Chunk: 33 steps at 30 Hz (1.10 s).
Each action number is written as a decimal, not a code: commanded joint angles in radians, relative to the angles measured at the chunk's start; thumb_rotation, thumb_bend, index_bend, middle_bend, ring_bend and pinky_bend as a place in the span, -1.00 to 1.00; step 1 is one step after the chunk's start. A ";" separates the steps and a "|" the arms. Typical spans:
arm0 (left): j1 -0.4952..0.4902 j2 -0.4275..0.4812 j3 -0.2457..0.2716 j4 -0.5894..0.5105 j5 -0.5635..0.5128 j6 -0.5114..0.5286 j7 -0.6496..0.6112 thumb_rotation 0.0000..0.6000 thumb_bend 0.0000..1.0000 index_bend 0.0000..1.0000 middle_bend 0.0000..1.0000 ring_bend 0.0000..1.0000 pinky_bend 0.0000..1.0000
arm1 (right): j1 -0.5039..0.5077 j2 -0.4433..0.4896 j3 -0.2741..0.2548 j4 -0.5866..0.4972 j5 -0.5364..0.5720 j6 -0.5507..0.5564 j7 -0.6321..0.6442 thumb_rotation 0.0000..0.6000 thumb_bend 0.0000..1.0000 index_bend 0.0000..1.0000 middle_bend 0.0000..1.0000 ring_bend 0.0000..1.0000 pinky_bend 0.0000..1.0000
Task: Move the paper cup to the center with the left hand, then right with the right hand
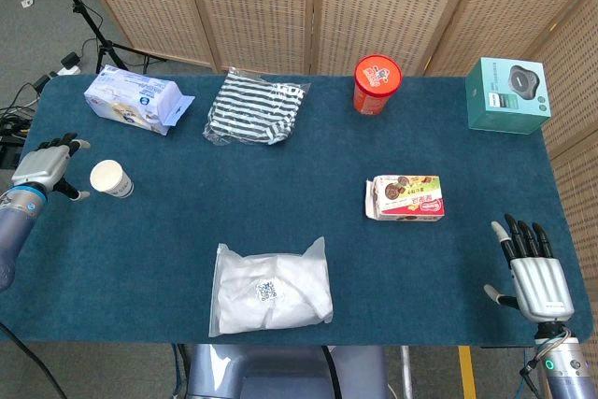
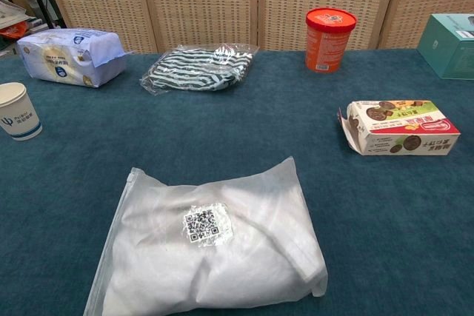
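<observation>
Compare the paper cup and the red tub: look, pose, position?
Colour: the paper cup is white with a small blue mark, while the red tub is red-orange with printed graphics.
Top: the cup is open, the tub has a red lid.
Position: the cup stands at the table's left edge, beside the left robot hand, while the tub stands at the back, right of centre, with no hand near.
Shared: both are upright, round and tapered.

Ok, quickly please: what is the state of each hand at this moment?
Left hand: open, fingers apart, holding nothing, just beside the paper cup.
Right hand: open, fingers spread, holding nothing.
</observation>
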 commanded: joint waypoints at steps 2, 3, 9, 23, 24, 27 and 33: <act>-0.009 -0.013 0.011 0.016 -0.006 -0.006 -0.002 1.00 -0.63 -0.62 -1.00 -1.00 -1.00 | 0.000 0.000 -0.001 -0.001 -0.001 0.000 -0.002 1.00 -0.74 -1.00 -1.00 -1.00 -1.00; -0.010 -0.014 0.012 0.017 -0.005 -0.007 -0.003 1.00 -0.63 -0.62 -1.00 -1.00 -1.00 | 0.001 -0.001 -0.001 -0.001 -0.001 -0.001 -0.002 1.00 -0.74 -1.00 -1.00 -1.00 -1.00; -0.019 -0.034 0.023 0.033 0.006 -0.016 -0.006 1.00 -0.63 -0.61 -1.00 -1.00 -1.00 | 0.002 -0.001 -0.001 0.000 0.000 -0.003 0.000 1.00 -0.74 -1.00 -1.00 -1.00 -1.00; -0.032 -0.076 0.046 0.056 -0.013 -0.001 -0.007 1.00 -0.63 -0.60 -1.00 -1.00 -1.00 | 0.003 -0.002 -0.002 -0.001 -0.003 -0.001 -0.003 1.00 -0.74 -1.00 -1.00 -1.00 -1.00; -0.033 -0.078 0.048 0.057 -0.012 -0.001 -0.006 1.00 -0.63 -0.60 -1.00 -1.00 -1.00 | 0.003 -0.002 -0.002 -0.002 -0.003 -0.002 -0.004 1.00 -0.74 -1.00 -1.00 -1.00 -1.00; -0.037 -0.087 0.055 0.060 -0.014 0.008 0.003 1.00 -0.63 -0.59 -1.00 -1.00 -1.00 | 0.001 -0.001 -0.004 -0.005 -0.007 0.003 -0.006 1.00 -0.74 -1.00 -1.00 -1.00 -1.00; -0.043 -0.105 0.068 0.064 -0.019 0.024 0.022 1.00 -0.62 -0.57 -1.00 -1.00 -1.00 | -0.001 0.000 -0.008 -0.008 -0.018 0.011 -0.005 1.00 -0.74 -1.00 -1.00 -1.00 -1.00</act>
